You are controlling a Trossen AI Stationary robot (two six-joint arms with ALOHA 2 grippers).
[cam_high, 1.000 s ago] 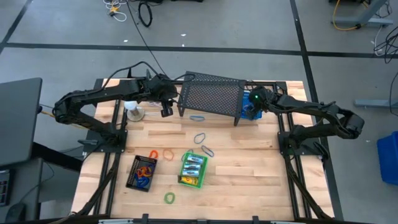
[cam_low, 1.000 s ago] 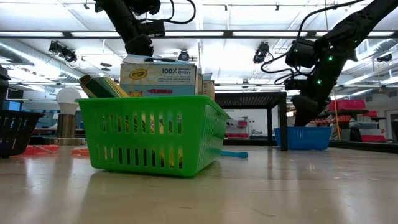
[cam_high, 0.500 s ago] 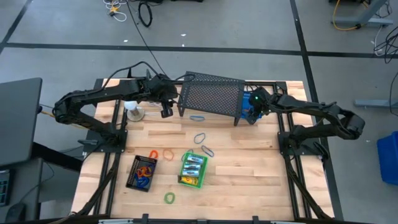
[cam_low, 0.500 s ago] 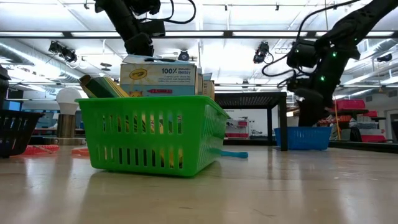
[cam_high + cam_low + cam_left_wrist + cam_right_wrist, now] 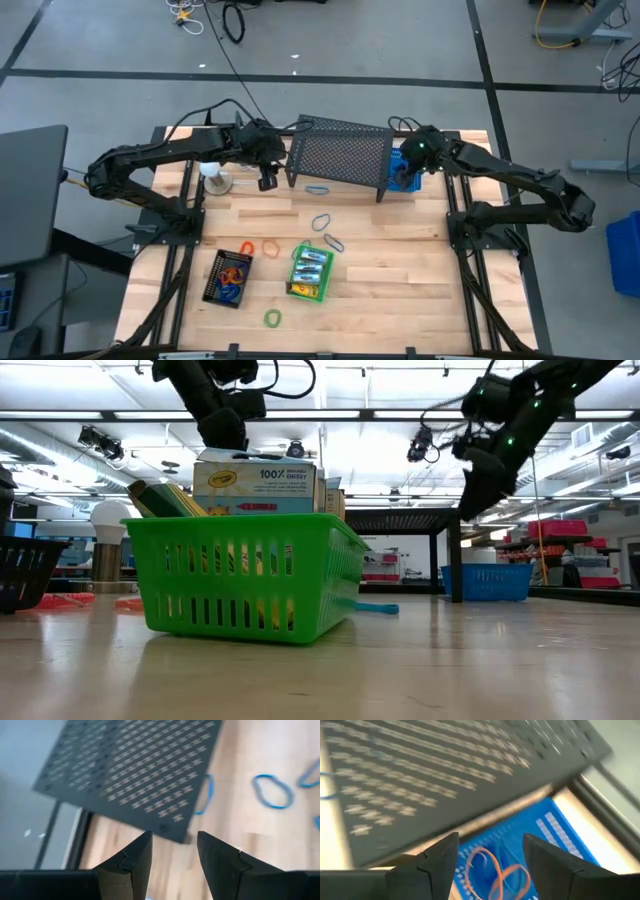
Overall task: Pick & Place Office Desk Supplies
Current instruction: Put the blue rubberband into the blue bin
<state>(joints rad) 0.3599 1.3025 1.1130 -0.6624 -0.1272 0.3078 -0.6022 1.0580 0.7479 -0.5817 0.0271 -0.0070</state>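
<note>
Working across your table from left to right:

- Black basket (image 5: 228,277), near the front left: orange and blue loops inside it.
- White bulb-shaped item (image 5: 214,177), at the back left on the wood.
- Left gripper (image 5: 266,176): you will find it hanging above the table just beside the left end of the black perforated shelf (image 5: 338,153). Its fingers (image 5: 131,862) stand apart with nothing between them.
- Loose loops on the wood: an orange loop (image 5: 270,246) beside the black basket, a green loop (image 5: 272,318) near the front edge, a blue loop (image 5: 317,188) at the foot of the shelf, two more loops (image 5: 326,231) between shelf and green basket.
- Green basket (image 5: 310,273), front centre: yellow crayon boxes (image 5: 255,487) stand in it, rising above its rim.
- Blue basket (image 5: 404,174), tucked at the shelf's right end: orange loops (image 5: 496,870) lie in it, possibly a blue one too, though that view is blurred.
- Right gripper (image 5: 412,166): raised above the blue basket, fingers (image 5: 440,855) parted, carrying nothing.
</note>
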